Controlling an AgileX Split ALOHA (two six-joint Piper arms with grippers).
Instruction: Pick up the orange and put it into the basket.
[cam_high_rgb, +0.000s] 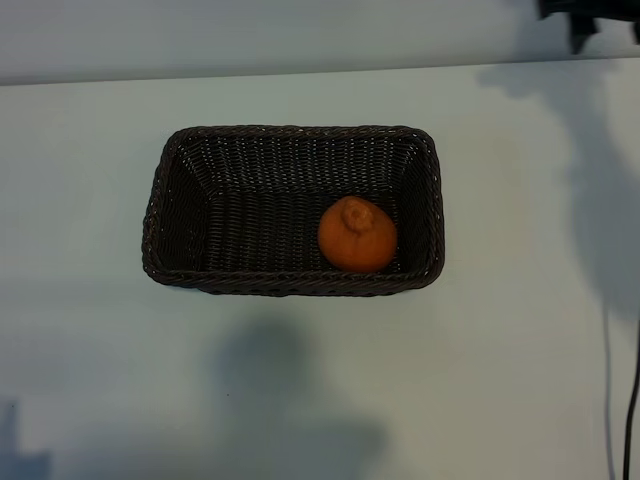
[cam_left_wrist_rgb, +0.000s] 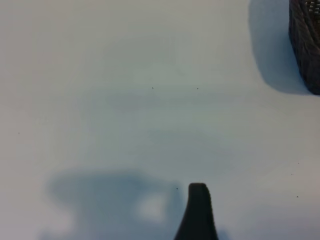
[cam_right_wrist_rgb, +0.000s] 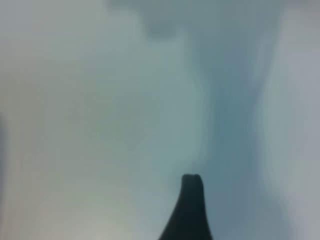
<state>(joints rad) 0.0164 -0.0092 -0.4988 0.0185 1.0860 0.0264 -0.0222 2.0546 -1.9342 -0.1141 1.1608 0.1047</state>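
1. Within the exterior view: the orange (cam_high_rgb: 356, 235) lies inside the basket (cam_high_rgb: 290, 130), on its floor, close to the wall on the right-arm side and to one long wall, knob upward; nothing touches the fruit; judged from this, the placing is done and only the arms' return is left; a dark piece of the right arm (cam_high_rgb: 585, 15) shows at the far edge of the table (cam_high_rgb: 100, 350), well apart from the basket, so the orange sits far off to that arm's side rather than under it; only the right gripper's tips show here.

2. Within the left wrist view: the left gripper (cam_left_wrist_rgb: 197, 210) hangs over bare table, tilted forward and down; one fingertip (cam_left_wrist_rgb: 198, 192) shows, nothing is between or against the jaws, and they stand wide open and empty; one corner of the basket (cam_left_wrist_rgb: 305, 45) lies ahead of the gripper and off to one side, well apart; the orange is hidden behind that wall; this arm appears parked, out of the working arm's way.

3. Within the right wrist view: the right gripper (cam_right_wrist_rgb: 191, 205) is above blurred, bare table; it carries nothing; whether it is open or closed cannot be told; neither basket nor orange lies ahead of it, which fits a gripper already clear of the drop point.
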